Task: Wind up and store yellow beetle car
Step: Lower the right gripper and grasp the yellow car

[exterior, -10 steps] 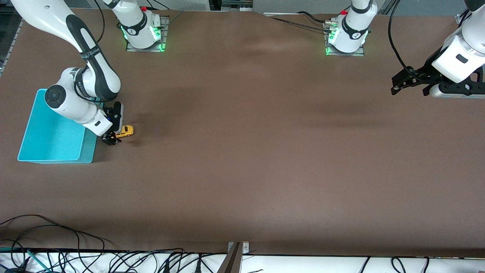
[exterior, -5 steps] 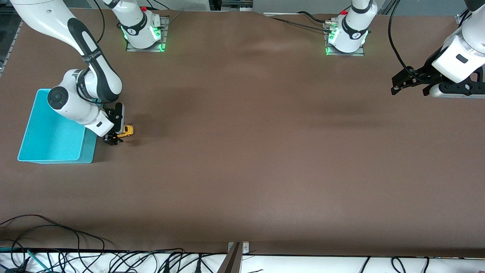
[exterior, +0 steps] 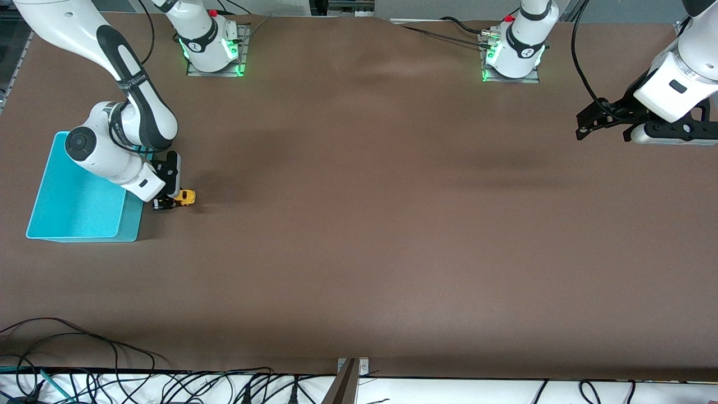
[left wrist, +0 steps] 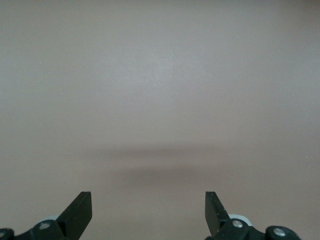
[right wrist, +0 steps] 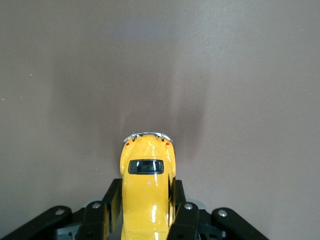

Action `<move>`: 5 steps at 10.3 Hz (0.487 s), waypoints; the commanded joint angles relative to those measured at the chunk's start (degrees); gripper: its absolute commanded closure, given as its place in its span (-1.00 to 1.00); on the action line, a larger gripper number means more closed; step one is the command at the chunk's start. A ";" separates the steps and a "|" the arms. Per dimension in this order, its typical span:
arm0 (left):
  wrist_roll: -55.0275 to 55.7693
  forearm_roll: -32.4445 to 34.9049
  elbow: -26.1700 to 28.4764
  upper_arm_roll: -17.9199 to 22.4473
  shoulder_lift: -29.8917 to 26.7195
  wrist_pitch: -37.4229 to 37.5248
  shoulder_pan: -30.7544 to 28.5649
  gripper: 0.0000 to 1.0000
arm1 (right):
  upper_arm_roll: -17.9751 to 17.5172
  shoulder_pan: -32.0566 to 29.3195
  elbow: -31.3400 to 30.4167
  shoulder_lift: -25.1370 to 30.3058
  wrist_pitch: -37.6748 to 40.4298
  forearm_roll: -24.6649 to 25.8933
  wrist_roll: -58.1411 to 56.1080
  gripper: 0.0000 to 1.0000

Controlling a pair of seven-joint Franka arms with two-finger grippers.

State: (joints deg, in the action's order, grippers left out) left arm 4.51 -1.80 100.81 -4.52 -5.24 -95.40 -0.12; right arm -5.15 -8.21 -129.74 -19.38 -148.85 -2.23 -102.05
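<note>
Table [exterior: 392,235]: brown top, mostly bare from the turquoise bin [exterior: 76,216] all the way to the left arm's end, so plenty of room to move. Bin sits at the right arm's end, open top, nothing visible inside. Right gripper [exterior: 168,203] is low, just beside the bin's wall that faces the table's middle, and its fingers [right wrist: 180,212] are clamped on the flanks of the yellow beetle car [exterior: 185,197]. Car is near the bin, not touching it, with its chrome bumper [right wrist: 147,134] pointing away from the gripper. Left gripper [exterior: 586,120] waits up over the table's edge, well apart from the bin, fingers [left wrist: 80,210] spread wide, gripping nothing.
</note>
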 commanded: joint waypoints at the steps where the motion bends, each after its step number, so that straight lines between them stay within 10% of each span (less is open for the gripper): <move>1: 0.77 0.75 -0.35 -0.85 -0.12 0.92 -0.85 -1.00 | -0.65 -0.40 0.09 6.96 7.92 -1.46 -1.22 1.00; 5: 0.77 0.31 -0.35 -0.84 -0.12 0.92 -0.94 -1.00 | -0.47 -0.57 2.38 17.86 24.20 -1.72 -1.04 1.00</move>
State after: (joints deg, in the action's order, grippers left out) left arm 4.54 -1.80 100.81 -4.53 -5.20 -95.33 -0.24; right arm -5.28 -8.20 -126.74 -6.05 -128.68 -2.52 -102.05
